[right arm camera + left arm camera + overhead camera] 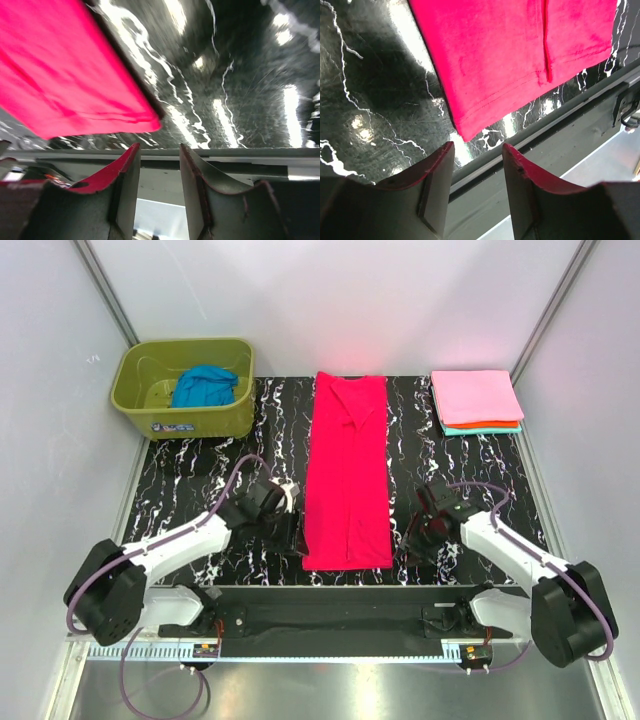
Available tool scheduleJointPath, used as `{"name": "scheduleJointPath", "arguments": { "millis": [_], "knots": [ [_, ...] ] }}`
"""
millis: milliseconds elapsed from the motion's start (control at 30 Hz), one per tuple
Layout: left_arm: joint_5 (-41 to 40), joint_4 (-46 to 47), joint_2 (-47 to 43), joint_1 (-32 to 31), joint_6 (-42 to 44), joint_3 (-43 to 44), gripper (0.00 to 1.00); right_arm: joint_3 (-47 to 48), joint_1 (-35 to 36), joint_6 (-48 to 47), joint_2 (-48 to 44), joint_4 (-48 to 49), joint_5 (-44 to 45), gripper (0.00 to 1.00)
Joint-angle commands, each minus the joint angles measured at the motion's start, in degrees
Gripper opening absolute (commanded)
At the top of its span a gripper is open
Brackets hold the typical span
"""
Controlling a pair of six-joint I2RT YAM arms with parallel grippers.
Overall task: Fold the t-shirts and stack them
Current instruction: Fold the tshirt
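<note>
Your crimson-red t-shirt [347, 470] is lying as a long folded strip on the marbled mat [200, 455].
From above, your left gripper [288, 530] and right gripper [413, 543] are flanking its near hem. Left wrist: the fingers [437, 170] are standing apart, holding nothing. Right wrist: the same, with the shirt corner just ahead.

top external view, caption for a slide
Red t-shirt folded lengthwise between left gripper and right gripper; folded stack far right, blue t-shirt in green tub.
</note>
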Motion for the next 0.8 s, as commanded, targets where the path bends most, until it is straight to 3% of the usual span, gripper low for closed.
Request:
{"name": "scheduleJointPath", "arguments": {
  "millis": [0, 500, 767],
  "knots": [
    [-1.0, 8.1, -1.6, -1.0, -4.3, -4.1, 0.48, -2.3, 3.0, 4.4, 0.3, 5.7, -1.2, 0.44],
    [-0.9, 13.4, 1.0, -2.5, -7.5, -10.6, 0.47, -7.2, 4.9, 6.9, 1.9, 12.7, 0.6, 0.46],
    [-0.5, 13.7, 1.4, -3.3, -8.1, -10.9, 0.34, -8.7, 6.3, 8.1, 2.8, 15.5, 1.2, 0.45]
  ]
}}
